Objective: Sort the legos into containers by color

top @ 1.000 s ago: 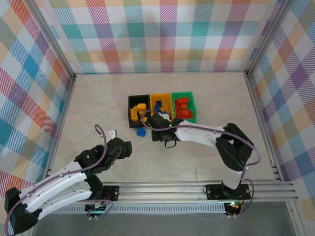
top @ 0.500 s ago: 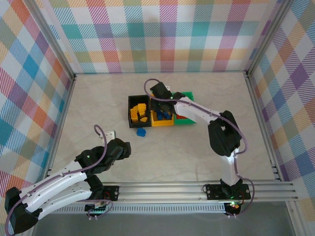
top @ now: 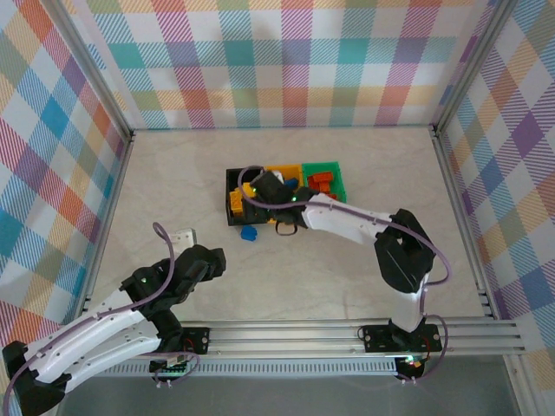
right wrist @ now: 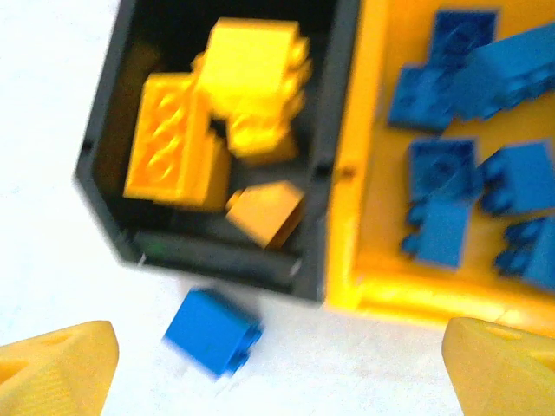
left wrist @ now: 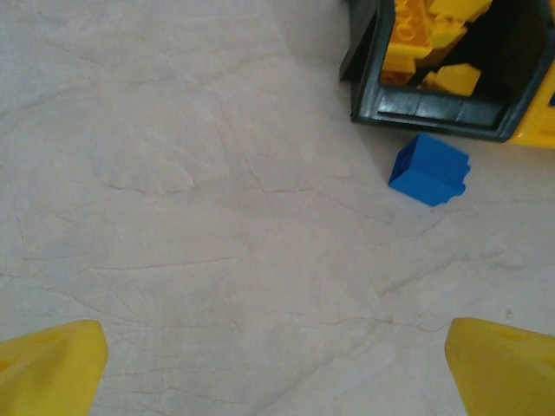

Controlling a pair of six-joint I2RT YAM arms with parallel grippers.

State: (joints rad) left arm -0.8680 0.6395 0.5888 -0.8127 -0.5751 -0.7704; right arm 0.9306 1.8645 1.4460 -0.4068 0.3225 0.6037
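Blue lego [right wrist: 211, 331] sits just outside the black bin [right wrist: 199, 258]; left pincer [left wrist: 277, 368] and right pincer [right wrist: 277, 364] both gape empty.

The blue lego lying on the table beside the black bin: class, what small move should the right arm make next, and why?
Probably lower the right gripper around the blue lego, ready to close. Its jaws stand open with nothing between them. This brick lies loose on the table just outside the black bin, while the other blue legos sit in the yellow-orange bin.
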